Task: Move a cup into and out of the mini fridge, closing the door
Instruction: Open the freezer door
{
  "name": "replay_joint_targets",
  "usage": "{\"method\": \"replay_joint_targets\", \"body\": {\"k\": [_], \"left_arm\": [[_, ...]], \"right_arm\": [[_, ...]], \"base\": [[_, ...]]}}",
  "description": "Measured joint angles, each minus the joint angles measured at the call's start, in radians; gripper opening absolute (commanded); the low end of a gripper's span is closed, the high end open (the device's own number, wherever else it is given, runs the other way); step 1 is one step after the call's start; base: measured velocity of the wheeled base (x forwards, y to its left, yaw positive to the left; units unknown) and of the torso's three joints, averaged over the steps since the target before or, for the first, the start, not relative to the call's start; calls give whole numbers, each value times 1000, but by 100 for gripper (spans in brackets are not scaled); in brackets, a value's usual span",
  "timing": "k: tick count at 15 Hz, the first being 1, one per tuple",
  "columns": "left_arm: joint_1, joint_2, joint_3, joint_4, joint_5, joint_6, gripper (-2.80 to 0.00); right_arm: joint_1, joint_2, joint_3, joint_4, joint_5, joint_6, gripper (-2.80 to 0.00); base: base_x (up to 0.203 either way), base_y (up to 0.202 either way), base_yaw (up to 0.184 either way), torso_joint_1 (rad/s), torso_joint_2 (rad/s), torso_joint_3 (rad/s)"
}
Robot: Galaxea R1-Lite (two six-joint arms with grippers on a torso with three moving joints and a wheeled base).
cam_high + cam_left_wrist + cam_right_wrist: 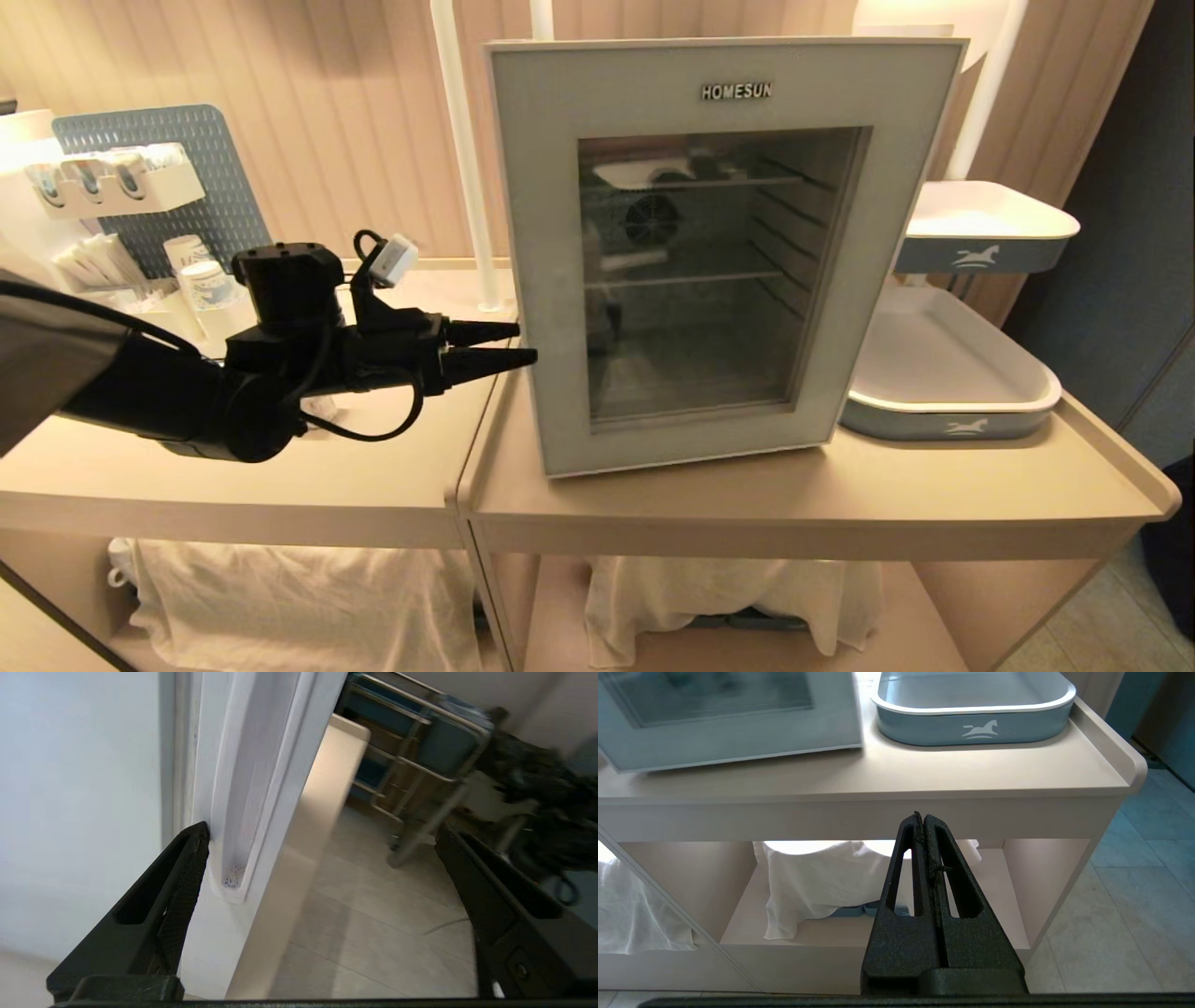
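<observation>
Ribbed beige panelling backs a pale worktop (794, 495) where the mini fridge (695, 252) stands upright, taller than it is wide. Its door (551, 280) is shut and faces straight out toward the robot, the word HOMESUN above a dark glass window. Through the glass I can make out flat shelves and a round fan at the back; whether the cup is in there I cannot tell.

At the fridge's nine o'clock, the left hand (509, 343) reaches in level, its fingers parted, tips right at the door's side edge. Only the left wrist view shows the detail: one fingertip (198, 842) sits against the door edge beside the long recessed oval handle (238, 812), which runs lengthwise up the edge, while the other finger hangs out over open floor.

The right hand (923, 816) appears only in its own wrist view, fingers pressed together with nothing between them, low in front of the worktop's edge.

At the fridge's three o'clock a blue tray (943, 373) with a white horse mark rests on the worktop, a second tray (990, 229) raised above it. Off at nine o'clock are stacked paper cups (201, 275) and a blue pegboard (205, 168). White cloths (728, 597) drape the shelf beneath.
</observation>
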Motion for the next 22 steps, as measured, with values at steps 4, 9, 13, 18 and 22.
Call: {"method": "replay_joint_targets", "body": {"k": [4, 9, 13, 18, 22], "left_arm": [[-35, -8, 47, -52, -10, 0, 0], [-70, -54, 134, -76, -14, 0, 0], [-134, -126, 204, -75, -17, 0, 0], [-350, -250, 272, -75, 12, -5, 0], [-587, -374, 318, -12, 148, -14, 0]], "right_arm": [[0, 0, 0, 0, 0, 0, -280], [0, 0, 0, 0, 0, 0, -280], [0, 0, 0, 0, 0, 0, -280], [0, 0, 0, 0, 0, 0, -280], [0, 0, 0, -1, 0, 0, -280]], "base": [[0, 0, 0, 0, 0, 0], [0, 0, 0, 0, 0, 0], [0, 0, 0, 0, 0, 0], [0, 0, 0, 0, 0, 0], [0, 0, 0, 0, 0, 0]]}}
